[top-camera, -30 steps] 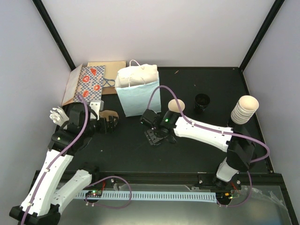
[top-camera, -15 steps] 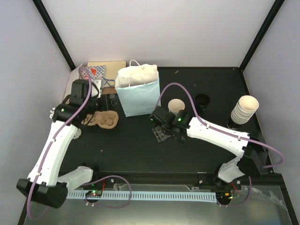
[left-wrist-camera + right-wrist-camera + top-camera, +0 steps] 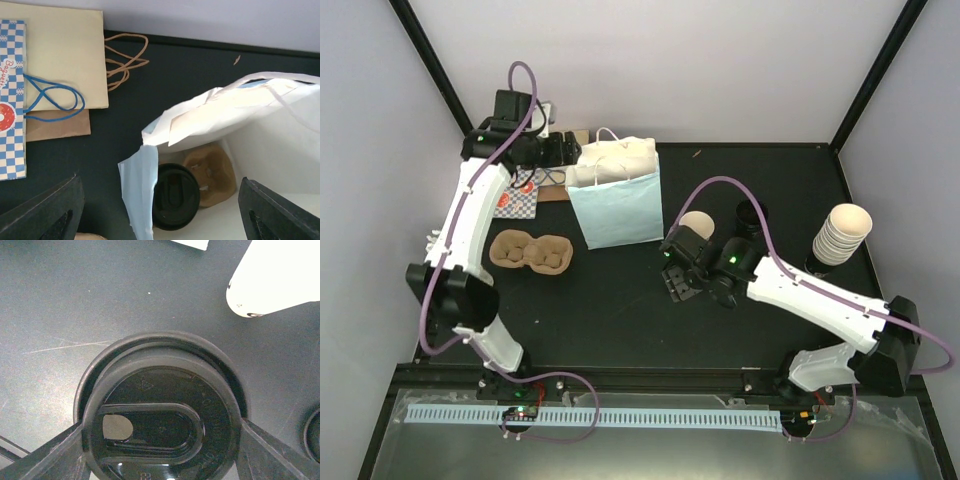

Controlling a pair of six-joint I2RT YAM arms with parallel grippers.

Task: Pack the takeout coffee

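Inside the open light blue paper bag (image 3: 615, 205) a takeout coffee (image 3: 174, 196) with a black lid stands in a brown carrier (image 3: 214, 172). My left gripper (image 3: 160, 220) hovers open over the bag's left rim, at the back left (image 3: 560, 150). An uncovered cream cup (image 3: 697, 224) stands right of the bag; its side shows in the right wrist view (image 3: 280, 275). My right gripper (image 3: 678, 282) is just in front of it, shut on a round black lid (image 3: 160, 425) above the table.
A second brown cup carrier (image 3: 530, 250) lies left of the bag. Flat paper bags (image 3: 55, 50) rest in the back left corner. Black lids (image 3: 752, 213) and a stack of cream cups (image 3: 842, 235) stand to the right.
My left arm has swung from the carrier on the table up to the bag's mouth at the back. The right gripper has carried the lid a little to the right.
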